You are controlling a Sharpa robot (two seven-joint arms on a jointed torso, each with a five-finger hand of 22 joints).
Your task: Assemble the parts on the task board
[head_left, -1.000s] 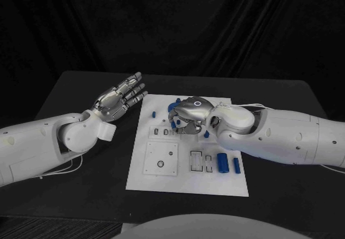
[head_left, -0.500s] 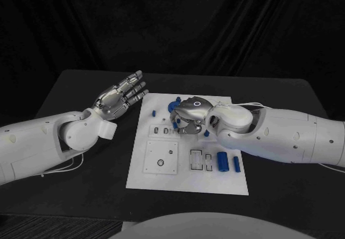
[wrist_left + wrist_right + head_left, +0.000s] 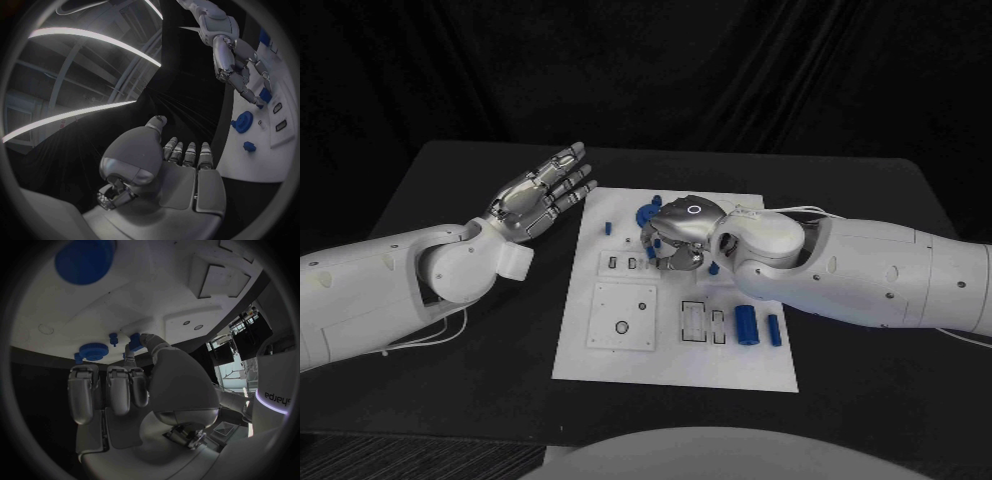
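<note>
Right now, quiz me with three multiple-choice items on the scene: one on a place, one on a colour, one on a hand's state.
1. Where is the right hand?
A. over the board
B. off the table
C. beside the left hand

2. What colour are the two cylinders near the board's right edge?
A. red
B. blue
C. green

3. How is the left hand?
A. gripping a part
B. pressing on the board
C. open, holding nothing

Key: 1 A, it hangs above the board's far half. 2 B, both show blue. 3 C, its fingers are stretched out, left of the board.
</note>
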